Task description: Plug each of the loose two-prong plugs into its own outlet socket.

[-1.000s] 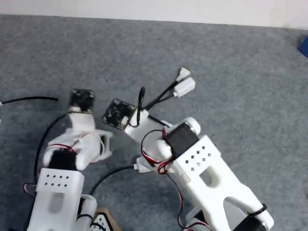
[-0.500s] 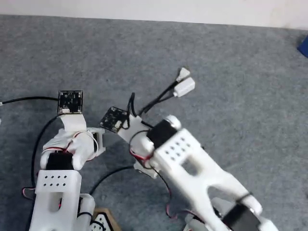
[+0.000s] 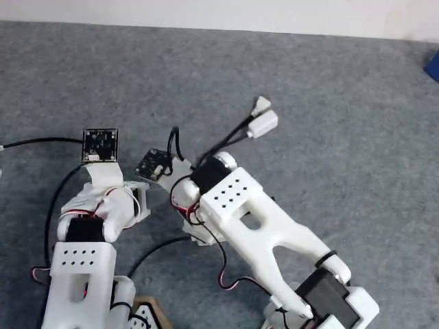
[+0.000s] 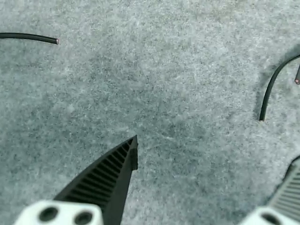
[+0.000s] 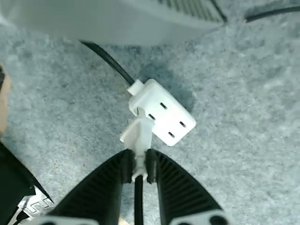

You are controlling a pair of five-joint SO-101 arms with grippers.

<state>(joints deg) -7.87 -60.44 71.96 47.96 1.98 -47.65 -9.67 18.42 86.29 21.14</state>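
Outlet socket block (image 5: 164, 115) lies flat on the grey worktop (image 3: 343, 82) with its slotted face up, beneath the folded right arm (image 3: 254, 212). Its long axis sits slantwise to the plug's line. All four slots showing on that face are bare, so I judge that no insertion is finished yet.

Left claw (image 4: 213, 154) stands apart over bare worktop, holding nothing.

Right claw (image 5: 138, 158) is clamped on a white two-prong plug (image 5: 137, 133). The plug's long axis runs in line with the fingers: its cable trails back between them, and its nose points away from the wrist and is still free above the block's near edge. The prongs have not entered anything there.

Two more white connectors (image 3: 264, 123) on black leads lie side by side, well apart from the block, and seemingly remain to be done.
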